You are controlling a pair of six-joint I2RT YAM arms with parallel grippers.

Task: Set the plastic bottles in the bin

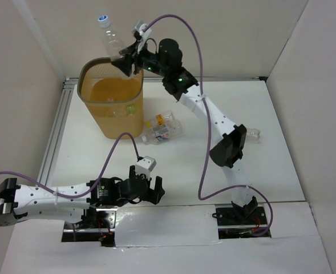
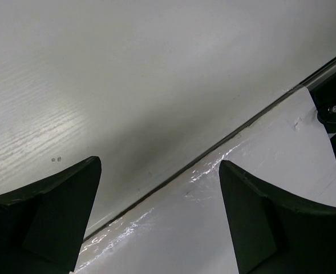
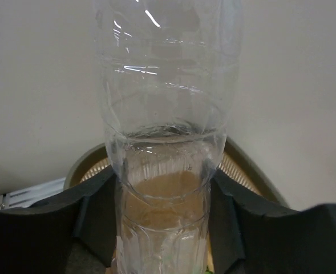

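My right gripper (image 1: 126, 61) is opening around a clear plastic bottle (image 1: 113, 41) with a pale blue cap, tilted above the back rim of the orange-yellow mesh bin (image 1: 102, 123). In the right wrist view the bottle (image 3: 168, 114) sits between both black fingers (image 3: 90, 220), with the bin's rim (image 3: 249, 168) below it. A crushed clear bottle (image 1: 119, 110) shows inside the bin. Another clear bottle (image 1: 163, 130) with a yellow-orange label lies on the table right of the bin. A third bottle (image 1: 253, 135) peeks out behind the right arm's elbow. My left gripper (image 1: 148, 191) (image 2: 159, 197) is open and holds nothing, low near the table's front edge.
White walls enclose the table on three sides. An aluminium rail (image 1: 53, 134) runs along the left edge. Glossy tape (image 2: 173, 228) covers the front strip by the arm bases. The right arm (image 1: 213, 120) stretches diagonally across the table's middle.
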